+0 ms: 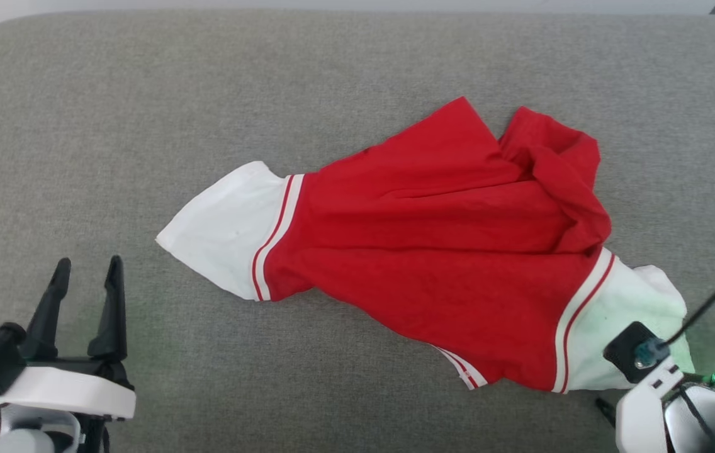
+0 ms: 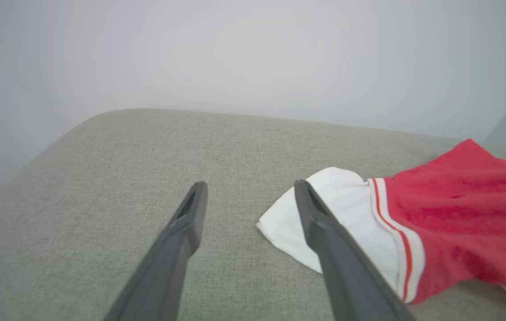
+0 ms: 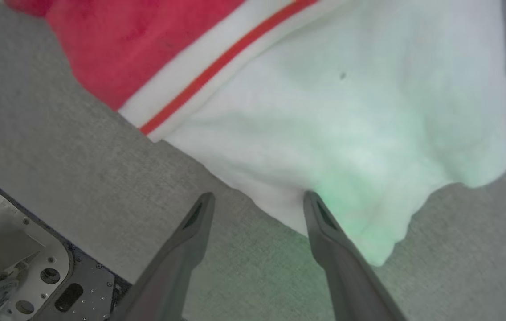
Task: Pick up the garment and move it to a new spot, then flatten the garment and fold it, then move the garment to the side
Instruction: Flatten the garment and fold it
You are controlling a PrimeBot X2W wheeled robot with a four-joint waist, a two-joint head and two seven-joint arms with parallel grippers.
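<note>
— Garment (image 1: 433,251)?
— Rumpled on the grey cushion (image 1: 143,94), white sleeves out to either side.
— Grippers?
— Both spread: left gripper (image 1: 87,277) near one sleeve, right gripper (image 3: 257,200) perhaps touching the other's edge.

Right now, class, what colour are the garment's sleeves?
White sleeves on the red garment, with striped trim; best in head view.

There's the garment (image 1: 433,251), a bright red T-shirt with white short sleeves, lying slantwise and crumpled across the middle and right of the grey cushion (image 1: 143,94). One white sleeve (image 1: 219,233) lies fairly flat and points toward the cushion's left edge, with white-and-red stripe trim at its seam. The other sleeve (image 1: 628,302) sits rumpled close to the near edge on the right. The red body is creased lengthwise, and its far end is bunched in folds toward the back right.
</note>
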